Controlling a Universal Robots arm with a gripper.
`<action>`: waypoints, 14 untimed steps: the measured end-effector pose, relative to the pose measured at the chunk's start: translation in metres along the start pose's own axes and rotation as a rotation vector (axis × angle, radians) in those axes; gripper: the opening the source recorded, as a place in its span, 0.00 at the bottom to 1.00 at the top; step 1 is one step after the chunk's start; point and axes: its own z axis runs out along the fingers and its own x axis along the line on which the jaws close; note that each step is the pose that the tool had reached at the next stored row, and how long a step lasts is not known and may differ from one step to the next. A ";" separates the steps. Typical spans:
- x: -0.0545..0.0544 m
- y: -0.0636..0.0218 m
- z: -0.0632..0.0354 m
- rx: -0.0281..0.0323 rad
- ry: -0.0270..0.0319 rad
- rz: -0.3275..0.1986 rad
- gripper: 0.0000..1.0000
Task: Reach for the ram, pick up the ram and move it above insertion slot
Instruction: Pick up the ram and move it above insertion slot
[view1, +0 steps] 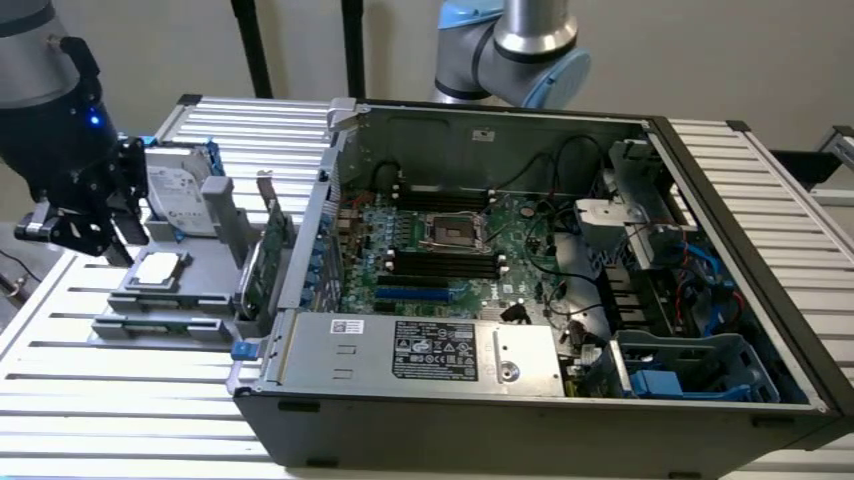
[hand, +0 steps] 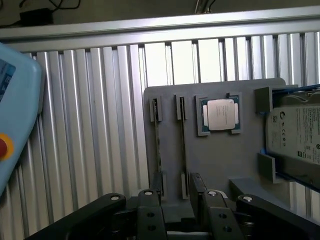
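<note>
In the wrist view, two thin ram sticks stand edge-on in narrow holders on a grey fixture plate (hand: 215, 160): one ram stick (hand: 182, 142) and a second (hand: 158, 145) beside it. My gripper (hand: 176, 196) is open just above the plate's near end. Its black fingers (hand: 150, 210) straddle the holders' ends and touch neither stick. In the exterior view my gripper (view1: 96, 232) hangs over the grey fixture (view1: 154, 300) at the exterior view's left. The black insertion slots (view1: 441, 265) lie on the motherboard inside the open computer case (view1: 534, 410).
A CPU chip (hand: 220, 114) and a silver hard drive (hand: 296, 135) sit on the fixture. An upright green expansion card (view1: 274, 250) stands between fixture and case. A blue teach pendant (hand: 15, 110) lies on the slatted table (hand: 95, 125). A second arm's joint (view1: 514, 45) stands behind the case.
</note>
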 end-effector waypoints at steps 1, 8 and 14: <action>0.000 -0.0001 0.0019 0.0000 0.0000 -0.002 0.36; 0.004 -0.0008 0.0145 0.0000 0.0002 -0.006 0.36; 0.009 -0.0015 0.0254 -0.0001 0.0003 -0.008 0.36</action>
